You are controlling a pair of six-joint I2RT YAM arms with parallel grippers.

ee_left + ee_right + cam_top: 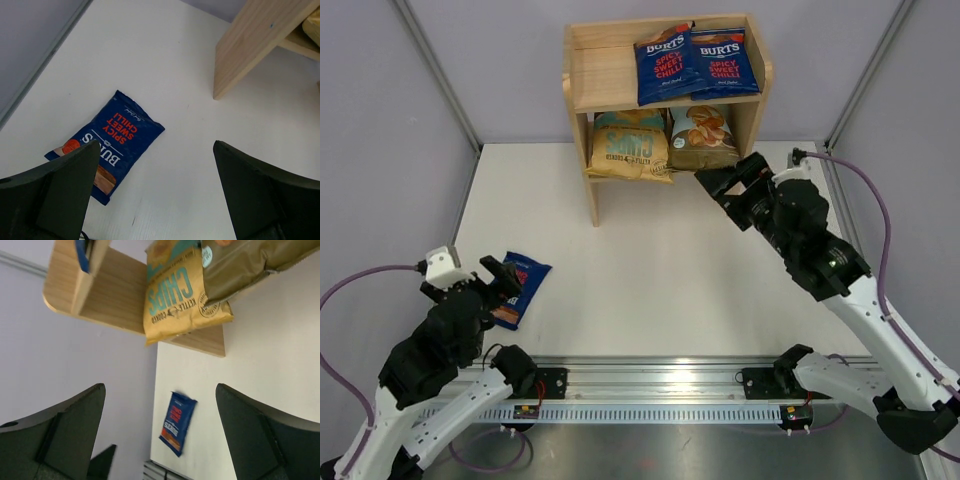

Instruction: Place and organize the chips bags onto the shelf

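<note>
The wooden shelf stands at the back of the table. Two dark-blue Burts chips bags lie side by side on its upper tier. On the lower tier sit a tan-and-teal bag and an olive bag. A third blue Burts bag lies flat on the table at the front left. My left gripper hovers open over that bag's near end, nothing between its fingers. My right gripper is open and empty, just in front of the olive bag.
The shelf's left side panel reaches the table ahead of the left arm. Grey walls enclose the white table on three sides. A metal rail with both arm bases runs along the near edge.
</note>
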